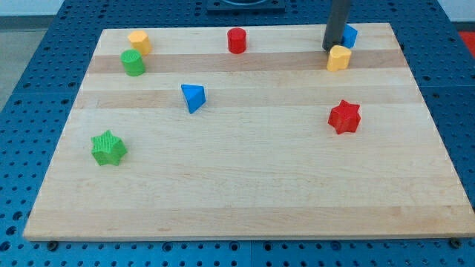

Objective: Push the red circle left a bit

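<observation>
**Ana:** Wooden and pale, the table (245, 185) fills most of the view, lying on a blue pegboard (44, 44). What stands on it?

**Ben:** Eight blocks. Biggest first: a green star (108, 147) near the view's left edge and a red star (344, 116) toward the right, well apart. Then a blue triangle-shaped block (193, 97) left of centre.

**Ana:** And the red circle?

**Ben:** The red circle (236, 40) stands upright near the view's top edge, roughly at mid-width. On its left, some way off, sit a yellow block (139, 41) and, just below and touching or nearly touching it, a green cylinder (133, 62). The strip of table between the red circle and that pair is bare.

**Ana:** Where is the rod?

**Ben:** My tip (331, 49) is down near the top right, well to the right of the red circle and apart from it. It sits just beside a blue block (349, 35), partly hidden behind the rod, and just above-left of a second yellow block (338, 58). Whether it touches either I cannot tell.

**Ana:** Is the claw open or closed?

**Ben:** This arm carries no claw, only the dark rod, so nothing is gripped.

**Ana:** The count?

**Ben:** Two red, two green, two blue, two yellow. By shape: two stars, one triangle, two clear cylinders; the yellow ones and the hidden blue one I can't make out surely.
</observation>
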